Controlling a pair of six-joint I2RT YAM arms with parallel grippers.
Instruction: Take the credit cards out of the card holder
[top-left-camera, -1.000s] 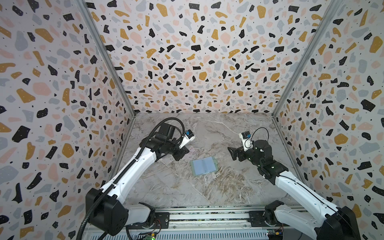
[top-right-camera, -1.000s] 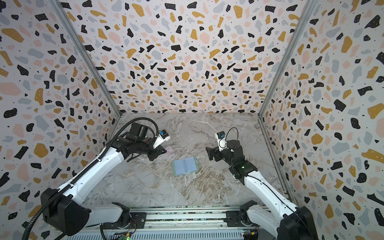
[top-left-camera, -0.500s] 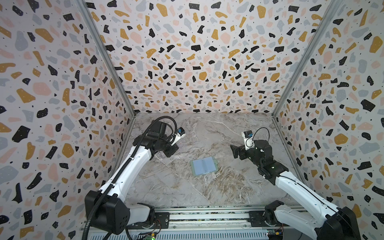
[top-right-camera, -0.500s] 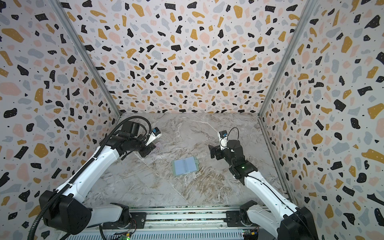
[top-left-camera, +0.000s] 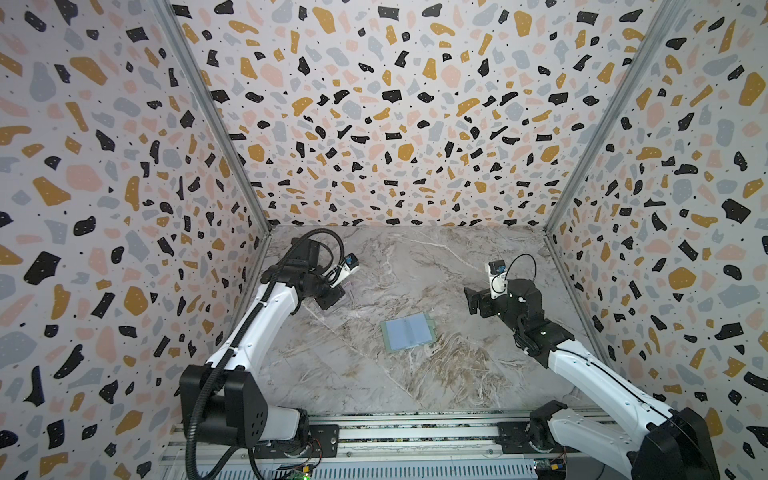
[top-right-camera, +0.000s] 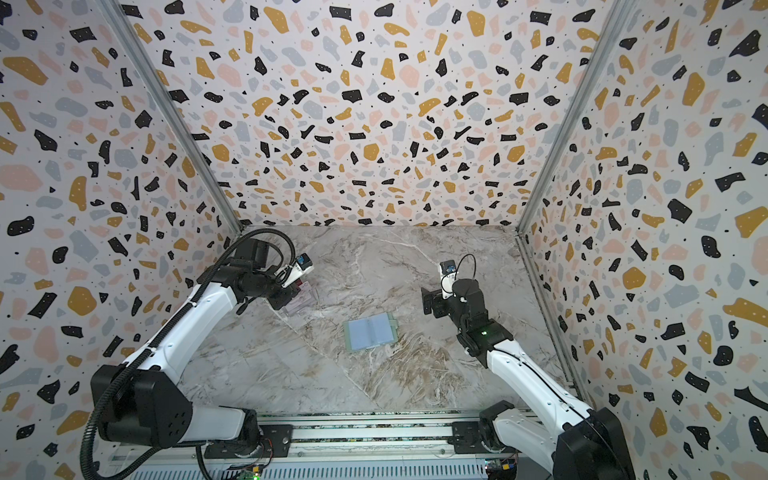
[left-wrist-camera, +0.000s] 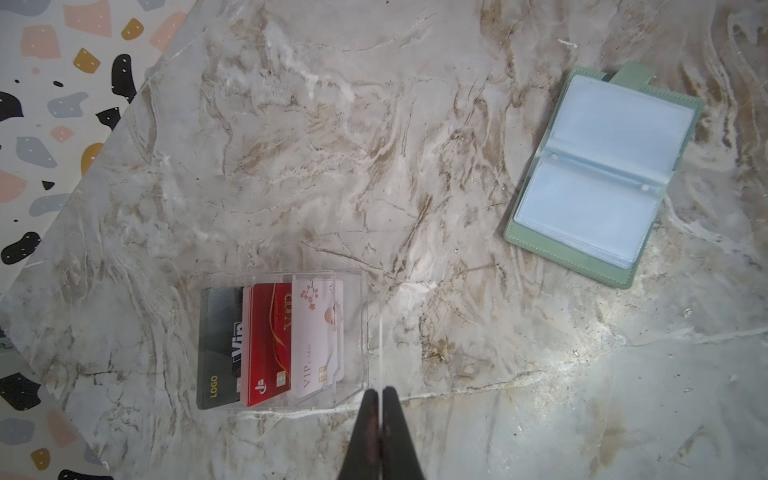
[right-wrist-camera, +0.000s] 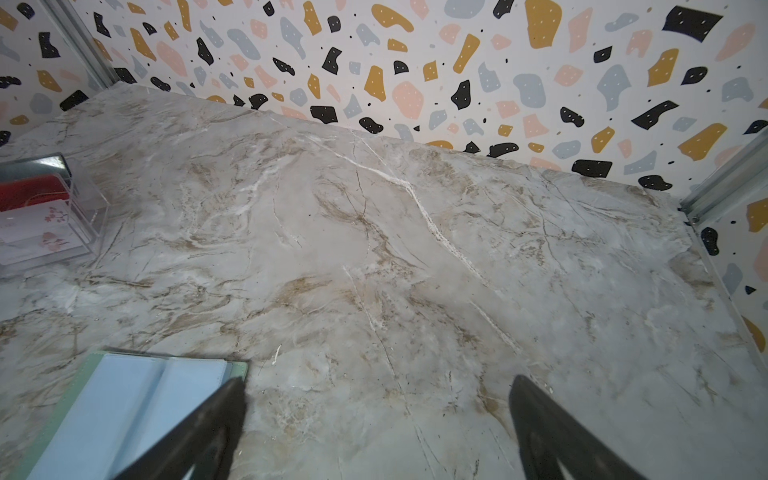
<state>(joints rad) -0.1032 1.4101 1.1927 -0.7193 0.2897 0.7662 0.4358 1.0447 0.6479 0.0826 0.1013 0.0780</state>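
The mint-green card holder (top-left-camera: 409, 332) (top-right-camera: 370, 331) lies open in mid-table, and its clear bluish sleeves (left-wrist-camera: 602, 174) look empty. Three credit cards stand in a clear plastic box (left-wrist-camera: 357, 286): dark grey (left-wrist-camera: 220, 345), red (left-wrist-camera: 268, 340) and white-pink with flowers (left-wrist-camera: 318, 332). My left gripper (left-wrist-camera: 380, 392) (top-left-camera: 332, 298) hangs just beside that box, shut on a thin pale card seen edge-on. My right gripper (right-wrist-camera: 376, 390) (top-left-camera: 473, 299) stands open and empty above the table, right of the holder (right-wrist-camera: 124, 411).
The clear box (top-right-camera: 305, 296) (right-wrist-camera: 83, 216) sits at the back left, near the left wall. Terrazzo-patterned walls close in the marble table on three sides. The arms' mounting rail (top-left-camera: 395, 432) runs along the front edge.
My left gripper has moved left and back, away from the card holder to the clear box. The right gripper has drawn back a little to the right, still open.
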